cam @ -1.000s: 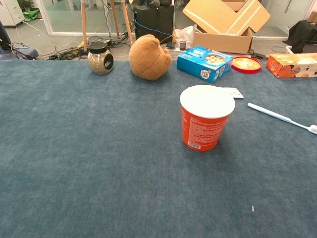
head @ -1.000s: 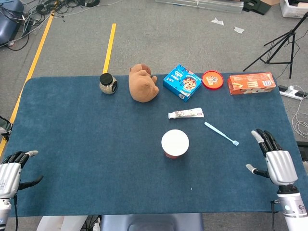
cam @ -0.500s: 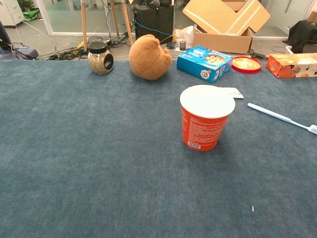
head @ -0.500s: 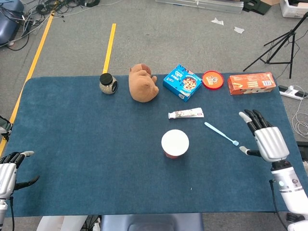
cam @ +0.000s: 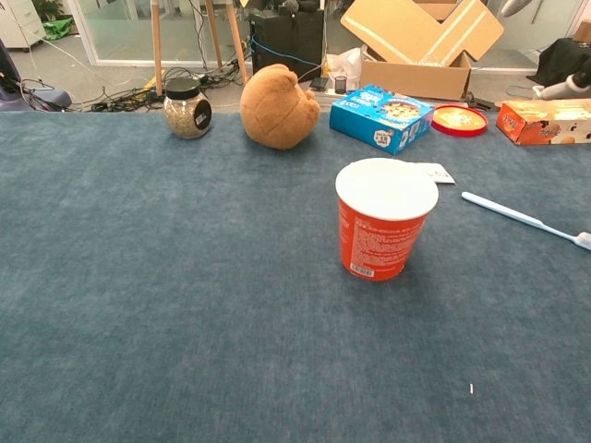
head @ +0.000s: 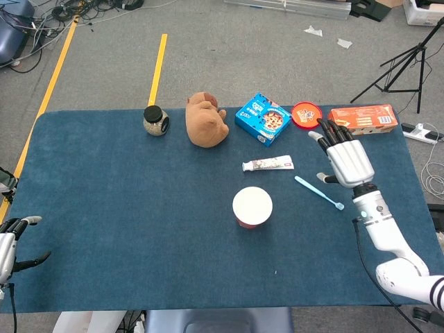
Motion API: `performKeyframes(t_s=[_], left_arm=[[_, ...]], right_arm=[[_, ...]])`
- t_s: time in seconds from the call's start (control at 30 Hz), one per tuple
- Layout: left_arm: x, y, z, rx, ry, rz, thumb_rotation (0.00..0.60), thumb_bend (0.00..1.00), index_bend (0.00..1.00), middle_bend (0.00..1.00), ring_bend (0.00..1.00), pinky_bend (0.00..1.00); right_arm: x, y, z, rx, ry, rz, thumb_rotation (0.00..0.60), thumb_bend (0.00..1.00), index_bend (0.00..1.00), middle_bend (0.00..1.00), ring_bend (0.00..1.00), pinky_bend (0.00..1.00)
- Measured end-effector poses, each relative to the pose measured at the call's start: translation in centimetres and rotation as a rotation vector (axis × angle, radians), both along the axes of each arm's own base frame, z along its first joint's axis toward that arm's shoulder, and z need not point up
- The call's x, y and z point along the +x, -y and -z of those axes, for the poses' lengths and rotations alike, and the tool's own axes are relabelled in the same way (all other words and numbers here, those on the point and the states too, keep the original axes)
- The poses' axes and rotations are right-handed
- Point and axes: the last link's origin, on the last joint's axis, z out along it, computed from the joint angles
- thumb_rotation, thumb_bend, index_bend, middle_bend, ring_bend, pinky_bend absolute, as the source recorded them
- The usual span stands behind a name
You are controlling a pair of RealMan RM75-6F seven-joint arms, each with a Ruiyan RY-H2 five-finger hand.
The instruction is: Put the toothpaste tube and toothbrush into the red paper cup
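The red paper cup (head: pixel 252 207) (cam: pixel 385 220) stands upright mid-table, showing a white top. Behind it lies the toothpaste tube (head: pixel 268 164), mostly hidden by the cup in the chest view, only its end (cam: pixel 436 173) showing. The light-blue toothbrush (head: pixel 319 193) (cam: pixel 526 220) lies on the cloth to the cup's right. My right hand (head: pixel 345 159) hovers open, fingers spread, just right of the tube and above the toothbrush; a fingertip (cam: pixel 565 89) shows at the chest view's right edge. My left hand (head: pixel 8 243) sits open at the table's near left edge, holding nothing.
Along the far edge stand a glass jar (head: pixel 155 120), a brown plush toy (head: pixel 206 120), a blue box (head: pixel 262 118), a red lid (head: pixel 306 114) and an orange box (head: pixel 362 119). The blue cloth table (head: pixel 125 208) ends near my left hand.
My right hand has risen from the near right edge and moved forward and left, toward the toothbrush and tube. My left hand has drifted slightly left, partly out of view.
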Motion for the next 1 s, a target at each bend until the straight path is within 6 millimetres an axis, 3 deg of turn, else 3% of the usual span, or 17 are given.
performKeyframes(t_s=[0.3, 0.53, 1.0], left_arm=[[-0.6, -0.2, -0.5, 0.008, 0.006, -0.018, 0.6, 0.0, 0.28, 0.35, 0.25, 0.3], [-0.8, -0.3, -0.6, 0.007, 0.004, -0.026, 0.6, 0.0, 0.28, 0.35, 0.25, 0.3], [-1.5, -0.7, -0.5, -0.005, 0.006, -0.053, 0.6, 0.0, 0.28, 0.35, 0.25, 0.3]], right_arm=[[1.9, 4.8, 2.5, 0.025, -0.034, 0.012, 0.6, 0.02, 0.28, 0.0, 0.0, 0.14], [2.1, 7.6, 4.6, 0.054, -0.068, 0.054, 0.6, 0.02, 0.28, 0.0, 0.0, 0.13], [2.8, 10.1, 9.5, 0.142, -0.095, 0.081, 0.6, 0.02, 0.33, 0.0, 0.0, 0.12]])
